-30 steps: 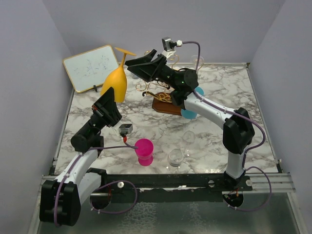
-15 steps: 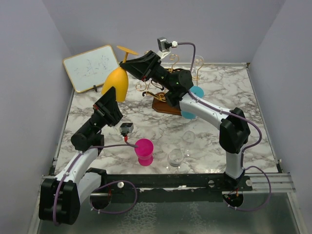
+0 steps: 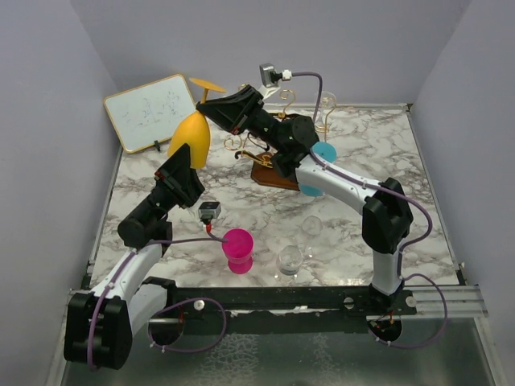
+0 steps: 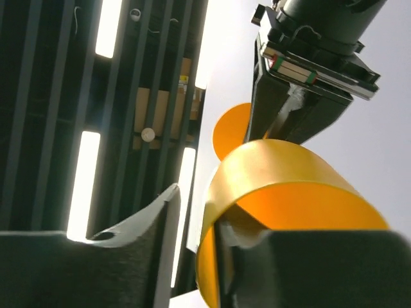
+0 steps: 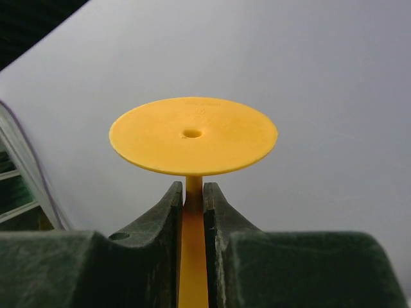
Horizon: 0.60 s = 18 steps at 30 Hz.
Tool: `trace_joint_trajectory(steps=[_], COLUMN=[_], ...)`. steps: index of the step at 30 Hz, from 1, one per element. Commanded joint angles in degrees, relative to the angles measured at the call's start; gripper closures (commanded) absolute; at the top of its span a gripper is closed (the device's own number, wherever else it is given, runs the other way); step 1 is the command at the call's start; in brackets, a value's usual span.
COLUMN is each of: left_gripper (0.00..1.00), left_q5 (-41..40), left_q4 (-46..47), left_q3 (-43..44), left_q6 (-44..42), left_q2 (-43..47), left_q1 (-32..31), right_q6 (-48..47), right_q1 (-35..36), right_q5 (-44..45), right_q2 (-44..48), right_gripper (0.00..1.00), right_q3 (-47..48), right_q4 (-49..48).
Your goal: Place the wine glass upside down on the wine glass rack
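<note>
The yellow wine glass [image 3: 191, 138] hangs upside down in the air, left of the wine glass rack [image 3: 269, 173]. The right pincer [image 5: 192, 189] clamps its stem just above the bowl, probably to carry it across. The left pincer [image 4: 196, 212] straddles the bowl's rim, jaws slightly apart.

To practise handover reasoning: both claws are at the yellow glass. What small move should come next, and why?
Probably the left claw should back off the wine glass bowl: the right claw is clamped on the stem, and a gap shows beside one left finger.
</note>
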<state>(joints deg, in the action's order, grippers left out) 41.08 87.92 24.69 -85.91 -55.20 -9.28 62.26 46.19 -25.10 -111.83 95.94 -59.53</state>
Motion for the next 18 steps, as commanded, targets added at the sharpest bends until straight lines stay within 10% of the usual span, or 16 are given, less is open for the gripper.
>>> trace_joint_trajectory(steps=[1, 18], left_gripper=[0.64, 0.16], left_q5=[-0.13, -8.30], left_q4=[6.71, -11.64], left_q3=[1.04, -3.19], left_q6=[-1.16, -4.90], left_q2=[0.46, 5.16], left_q1=[-0.39, -0.36], right_q6=[-12.36, -47.38], right_q1=[1.27, 0.91], right_q5=[5.77, 20.78], right_q2=[7.15, 34.25], right_gripper=[0.99, 0.99], right_q3=[-3.51, -19.86], right_q4=[8.94, 31.01])
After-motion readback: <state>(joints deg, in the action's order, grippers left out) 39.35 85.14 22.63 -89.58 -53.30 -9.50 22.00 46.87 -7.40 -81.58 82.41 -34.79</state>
